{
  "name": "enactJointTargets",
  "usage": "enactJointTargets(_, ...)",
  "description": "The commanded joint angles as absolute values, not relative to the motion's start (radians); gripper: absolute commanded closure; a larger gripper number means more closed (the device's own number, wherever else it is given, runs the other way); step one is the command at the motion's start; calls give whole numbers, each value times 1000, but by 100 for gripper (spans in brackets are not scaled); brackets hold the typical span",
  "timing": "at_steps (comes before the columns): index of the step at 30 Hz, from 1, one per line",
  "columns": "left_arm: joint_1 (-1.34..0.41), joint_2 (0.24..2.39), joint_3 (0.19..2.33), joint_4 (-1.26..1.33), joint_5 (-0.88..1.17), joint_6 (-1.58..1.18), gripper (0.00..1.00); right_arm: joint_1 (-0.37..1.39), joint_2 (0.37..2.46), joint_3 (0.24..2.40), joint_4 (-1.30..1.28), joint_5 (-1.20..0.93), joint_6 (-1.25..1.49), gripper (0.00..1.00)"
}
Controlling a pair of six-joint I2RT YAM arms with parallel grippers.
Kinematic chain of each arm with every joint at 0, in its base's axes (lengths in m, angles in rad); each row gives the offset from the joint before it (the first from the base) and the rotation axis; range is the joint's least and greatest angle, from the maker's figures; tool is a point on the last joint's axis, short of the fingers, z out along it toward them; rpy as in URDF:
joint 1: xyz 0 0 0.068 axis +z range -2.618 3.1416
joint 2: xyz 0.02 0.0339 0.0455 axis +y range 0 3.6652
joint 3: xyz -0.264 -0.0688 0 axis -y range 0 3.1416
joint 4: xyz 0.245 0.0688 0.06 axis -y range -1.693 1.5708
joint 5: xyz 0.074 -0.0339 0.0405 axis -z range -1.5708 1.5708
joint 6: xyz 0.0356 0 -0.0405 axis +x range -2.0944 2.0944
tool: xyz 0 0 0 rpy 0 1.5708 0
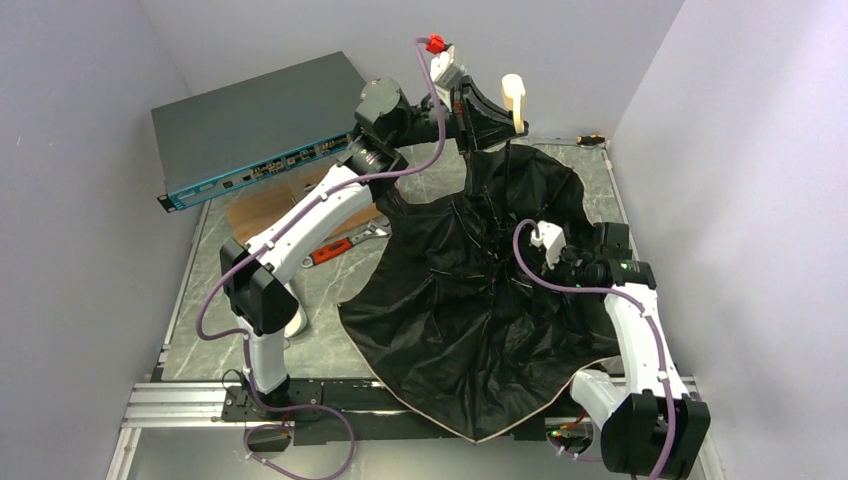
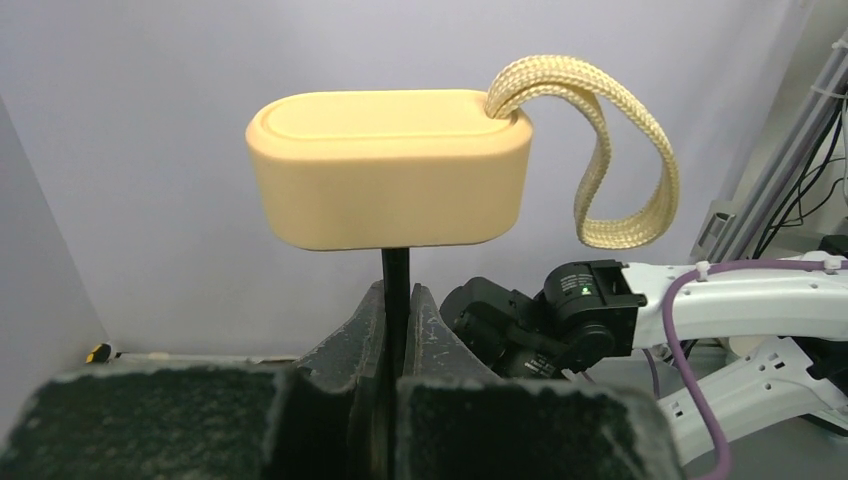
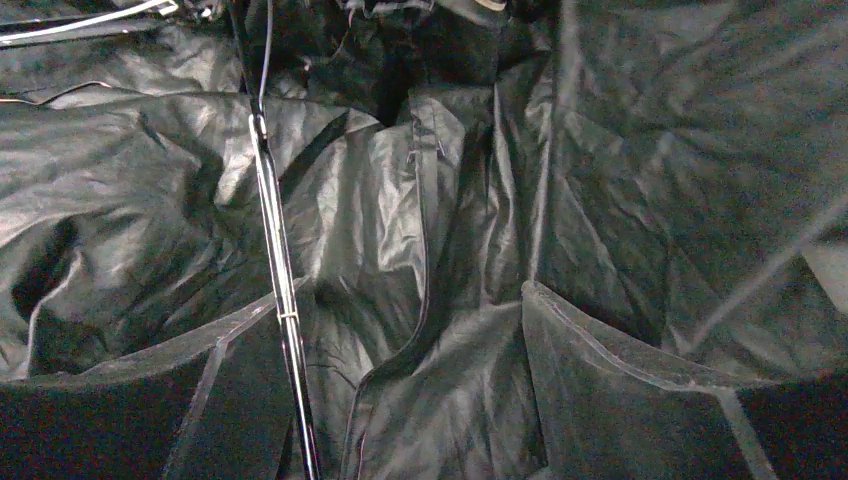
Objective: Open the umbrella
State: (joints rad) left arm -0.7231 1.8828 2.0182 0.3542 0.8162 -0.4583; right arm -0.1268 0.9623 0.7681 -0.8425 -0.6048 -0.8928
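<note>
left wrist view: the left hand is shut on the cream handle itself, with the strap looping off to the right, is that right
Not quite. The left wrist view shows the left hand shut on the thin black shaft just below the cream handle, not on the handle itself. The strap does loop off to the right.

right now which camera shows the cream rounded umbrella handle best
Left wrist view: the cream rounded umbrella handle fills the middle, with its woven strap loop and the thin black shaft pinched below by the jaws of the left gripper. Top external shows it small at the far side. Right wrist shows only black lining and ribs, no handle.
</note>
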Motion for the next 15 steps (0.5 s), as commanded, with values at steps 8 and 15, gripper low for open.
enactJointTargets(8,-789,1895,2077,511,893,-378,100,-157,922,1001,-845,-899,-760,12)
enactJointTargets(15,-793,1880,2064,538,932,-400,100,-133,833,1002,-643,-968,-620,2)
